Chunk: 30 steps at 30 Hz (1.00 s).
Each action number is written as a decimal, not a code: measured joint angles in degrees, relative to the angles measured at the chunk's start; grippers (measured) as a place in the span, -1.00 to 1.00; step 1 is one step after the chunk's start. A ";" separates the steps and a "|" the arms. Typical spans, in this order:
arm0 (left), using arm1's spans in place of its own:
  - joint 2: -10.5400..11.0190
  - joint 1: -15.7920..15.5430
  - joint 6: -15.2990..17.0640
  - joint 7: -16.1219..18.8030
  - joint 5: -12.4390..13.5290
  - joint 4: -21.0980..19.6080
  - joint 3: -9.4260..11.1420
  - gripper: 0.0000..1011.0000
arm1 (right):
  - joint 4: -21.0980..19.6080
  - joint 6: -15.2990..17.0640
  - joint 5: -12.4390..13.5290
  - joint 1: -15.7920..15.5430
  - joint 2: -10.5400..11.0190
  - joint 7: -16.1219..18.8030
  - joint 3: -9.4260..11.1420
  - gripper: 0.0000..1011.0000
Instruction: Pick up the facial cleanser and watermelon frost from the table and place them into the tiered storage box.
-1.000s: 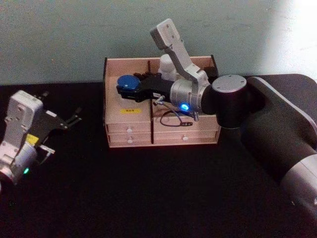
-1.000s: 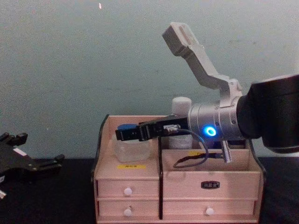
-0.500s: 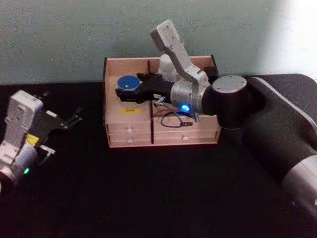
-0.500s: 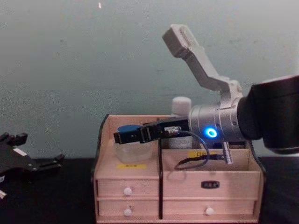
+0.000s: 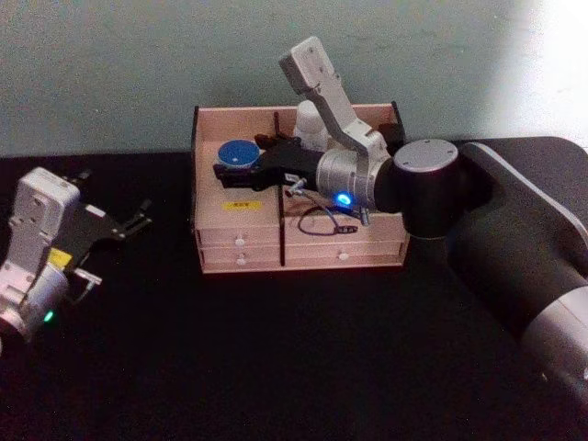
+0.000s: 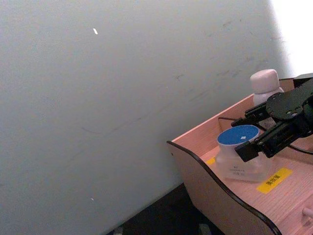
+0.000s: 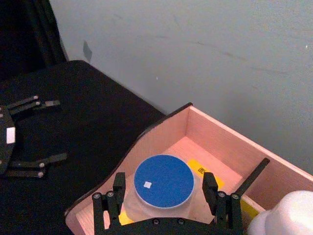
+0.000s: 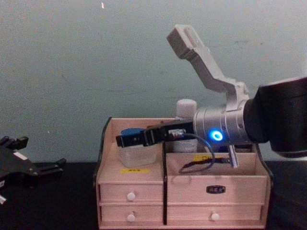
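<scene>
Right hand (image 5: 223,173) reaches over the left compartment of the box (image 5: 237,241), and I see its two fingers (image 7: 116,192) standing either side of the blue-lidded jar (image 7: 163,182). They sit close beside the lid, but they are open and have let go of it. That one jar rests on the floor of the left compartment, just behind a yellow label (image 5: 242,205). One white bottle (image 8: 185,109) stands upright in the right rear compartment, partly behind my right arm. On the box front I count three drawers with white knobs (image 8: 131,196), two left of the dark divider and one right of it. Left hand (image 5: 136,220) hovers low over the black bench (image 5: 294,358), well apart from the box, its fingers spread and holding nothing.
</scene>
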 joint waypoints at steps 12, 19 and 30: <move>0.00 0.00 0.00 0.00 0.00 0.00 0.00 0.98 | -7.36 -0.84 1.91 -2.81 2.00 0.23 2.83 0.98; 0.00 0.00 0.00 0.00 0.00 0.00 0.00 0.98 | -13.43 -2.95 3.17 -5.62 4.07 -1.20 4.80 0.98; 0.00 0.00 0.00 0.00 0.00 0.00 0.00 0.98 | -20.23 -6.08 2.55 -10.02 7.18 -6.10 7.86 0.98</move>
